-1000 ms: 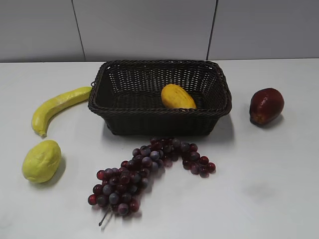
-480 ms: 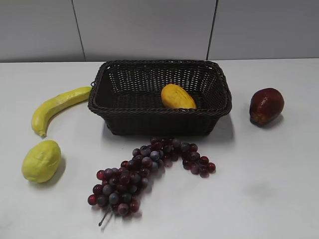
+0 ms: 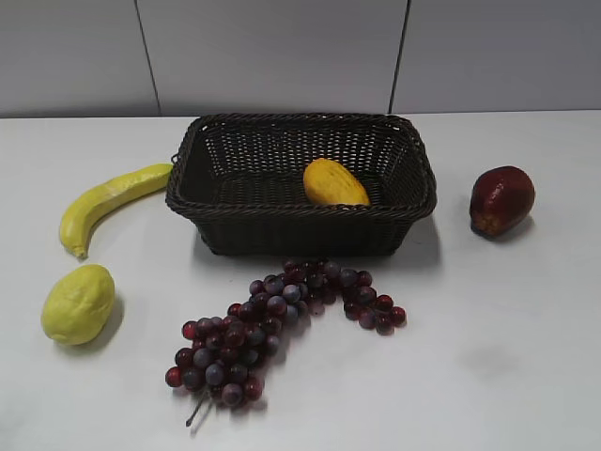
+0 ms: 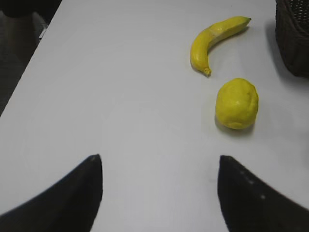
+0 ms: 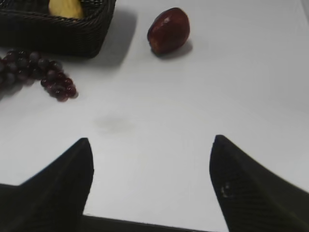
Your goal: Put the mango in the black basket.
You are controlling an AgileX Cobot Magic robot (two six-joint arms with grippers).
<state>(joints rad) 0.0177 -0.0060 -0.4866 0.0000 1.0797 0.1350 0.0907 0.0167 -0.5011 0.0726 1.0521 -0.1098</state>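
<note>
The orange-yellow mango point(image 3: 333, 182) lies inside the black basket point(image 3: 282, 211), at its right side, resting on the bottom. A piece of the mango point(image 5: 65, 7) and the basket wall point(image 5: 53, 36) show at the top left of the right wrist view. The basket's corner point(image 4: 294, 34) shows at the top right of the left wrist view. My left gripper point(image 4: 159, 162) is open and empty over bare table. My right gripper point(image 5: 150, 145) is open and empty near the table's front edge. Neither gripper shows in the exterior view.
A banana point(image 3: 108, 202) and a lemon point(image 3: 78, 303) lie left of the basket. A bunch of dark grapes point(image 3: 272, 319) lies in front of it. A dark red fruit point(image 3: 501, 199) sits to its right. The table's left edge point(image 4: 29, 67) shows in the left wrist view.
</note>
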